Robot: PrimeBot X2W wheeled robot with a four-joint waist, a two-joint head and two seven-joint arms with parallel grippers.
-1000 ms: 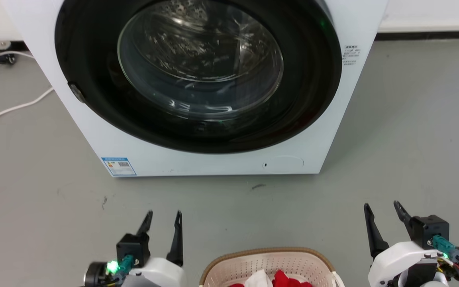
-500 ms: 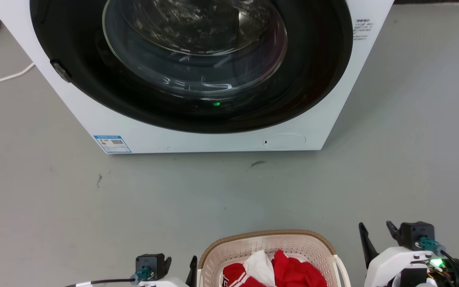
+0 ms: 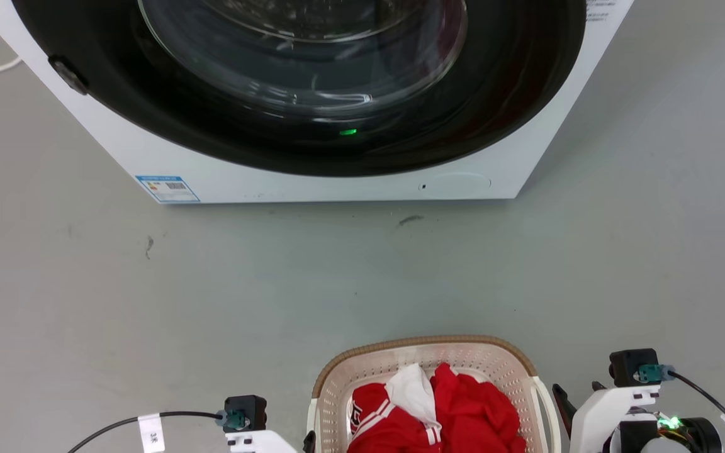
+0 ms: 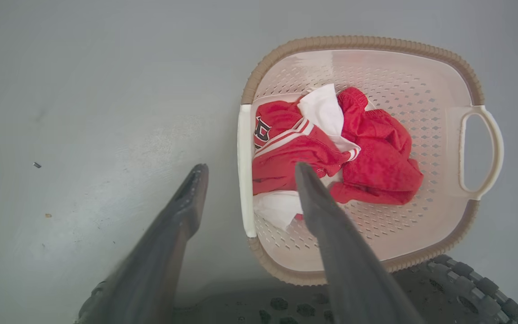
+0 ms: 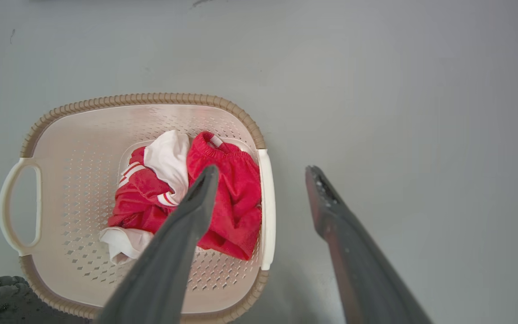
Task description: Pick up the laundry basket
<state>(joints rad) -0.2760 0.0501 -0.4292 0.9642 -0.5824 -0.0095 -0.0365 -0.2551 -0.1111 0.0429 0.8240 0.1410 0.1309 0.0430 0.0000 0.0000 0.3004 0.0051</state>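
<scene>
Head view: basket (image 3: 422, 345) on the floor, washer (image 3: 526, 157) well beyond it. The washer's blue label (image 3: 167, 187) is too small to read.

Left wrist view: left gripper (image 4: 251, 166) spread wide, one finger outside the basket's left handle (image 4: 244, 171), one inside. Best to drop straight, then close on the bar. Jersey (image 4: 286, 148) lettering is folded and unreadable.

Right wrist view: right gripper (image 5: 262, 168) is wide too, straddling the right handle (image 5: 266, 202). Lift both sides together, level.
</scene>
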